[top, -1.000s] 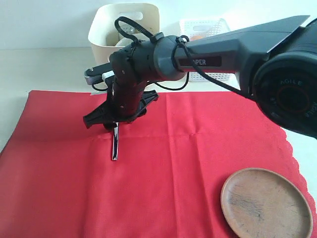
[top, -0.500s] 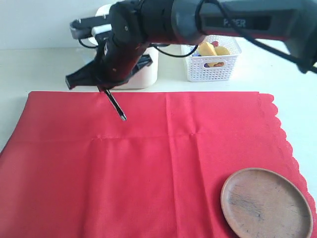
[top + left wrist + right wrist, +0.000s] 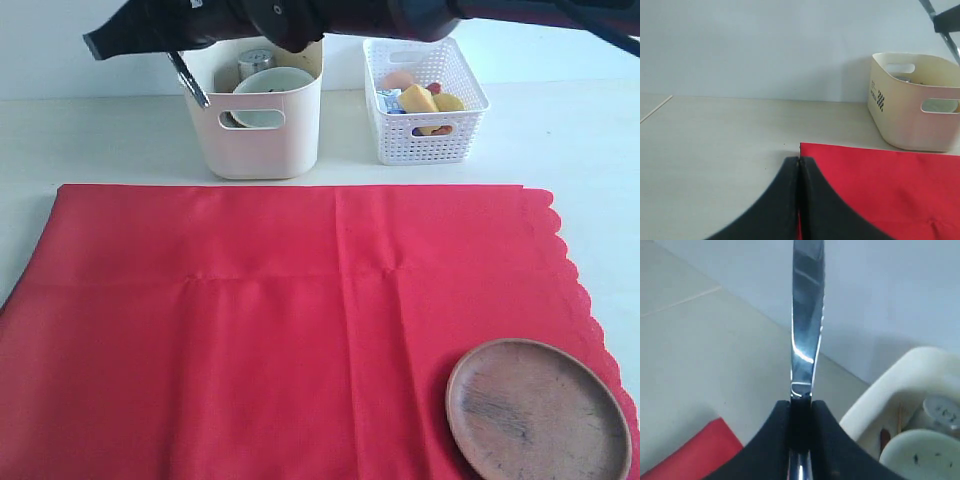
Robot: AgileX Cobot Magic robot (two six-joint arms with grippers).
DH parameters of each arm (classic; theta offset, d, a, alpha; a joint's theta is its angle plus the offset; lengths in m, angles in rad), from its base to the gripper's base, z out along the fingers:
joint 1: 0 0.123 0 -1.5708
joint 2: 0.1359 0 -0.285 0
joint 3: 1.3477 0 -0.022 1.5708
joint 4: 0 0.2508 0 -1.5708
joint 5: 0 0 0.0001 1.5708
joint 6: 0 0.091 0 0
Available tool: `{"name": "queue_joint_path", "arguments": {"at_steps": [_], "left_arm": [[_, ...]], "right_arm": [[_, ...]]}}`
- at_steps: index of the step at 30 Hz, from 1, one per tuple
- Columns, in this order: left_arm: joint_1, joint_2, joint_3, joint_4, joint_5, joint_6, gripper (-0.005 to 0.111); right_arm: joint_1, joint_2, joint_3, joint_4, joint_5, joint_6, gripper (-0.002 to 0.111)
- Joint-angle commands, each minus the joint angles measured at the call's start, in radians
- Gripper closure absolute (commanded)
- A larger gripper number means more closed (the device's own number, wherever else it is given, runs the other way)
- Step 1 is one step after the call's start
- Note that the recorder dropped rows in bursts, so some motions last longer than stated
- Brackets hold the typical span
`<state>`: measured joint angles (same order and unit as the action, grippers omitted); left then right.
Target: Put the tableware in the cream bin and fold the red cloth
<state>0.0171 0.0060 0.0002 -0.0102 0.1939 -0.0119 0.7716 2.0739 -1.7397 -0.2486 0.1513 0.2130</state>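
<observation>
Silver knife [image 3: 806, 330] now aloft between right jaws

Right gripper [image 3: 172, 48] grips silver knife [image 3: 192, 82] by cream bin [image 3: 262, 140] left rim; wooden plate [image 3: 538, 410] sits on spread red cloth [image 3: 250, 340].

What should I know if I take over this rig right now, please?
Right gripper: shut on the silver knife, held at the rim of the cream bin, not released.
Left gripper: shut, empty, raised by a corner of the red cloth.
In the bin: steel cup, speckled bowl.
Left: drop the knife, bin the wooden plate lying on the cloth, fold the flat cloth.
</observation>
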Motion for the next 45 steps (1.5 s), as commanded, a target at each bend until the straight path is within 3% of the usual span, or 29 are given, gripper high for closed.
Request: {"name": "queue_joint_path", "arguments": {"at_steps": [1,10,18,22,26,29,37,41,45], "left_arm": [[-0.006,-0.006,0.0,0.0,0.003,0.0,0.104],[-0.006,-0.006,0.0,0.0,0.003,0.0,0.104],[-0.006,-0.006,0.0,0.0,0.003,0.0,0.104],[-0.006,-0.006,0.0,0.0,0.003,0.0,0.104],[-0.006,-0.006,0.0,0.0,0.003,0.0,0.104],[-0.006,-0.006,0.0,0.0,0.003,0.0,0.104],[-0.006,-0.006,0.0,0.0,0.003,0.0,0.104],[-0.006,-0.006,0.0,0.0,0.003,0.0,0.104],[-0.006,-0.006,0.0,0.0,0.003,0.0,0.104]], "right_arm": [[-0.054,0.009,-0.003,-0.021,-0.136,-0.003,0.108],[-0.14,0.059,-0.003,0.066,-0.298,0.023,0.108],[-0.158,0.107,-0.003,0.066,-0.31,0.01,0.106],[-0.161,0.117,-0.003,0.066,-0.31,-0.036,0.088],[-0.164,0.119,-0.003,0.068,-0.31,-0.036,0.058],[-0.164,0.119,-0.003,0.08,-0.311,-0.036,0.043],[-0.164,0.106,-0.003,0.092,-0.303,0.046,0.038],[-0.161,0.066,-0.003,0.092,-0.185,0.191,0.038],[-0.126,0.011,-0.003,0.092,0.233,0.067,0.038]]}}
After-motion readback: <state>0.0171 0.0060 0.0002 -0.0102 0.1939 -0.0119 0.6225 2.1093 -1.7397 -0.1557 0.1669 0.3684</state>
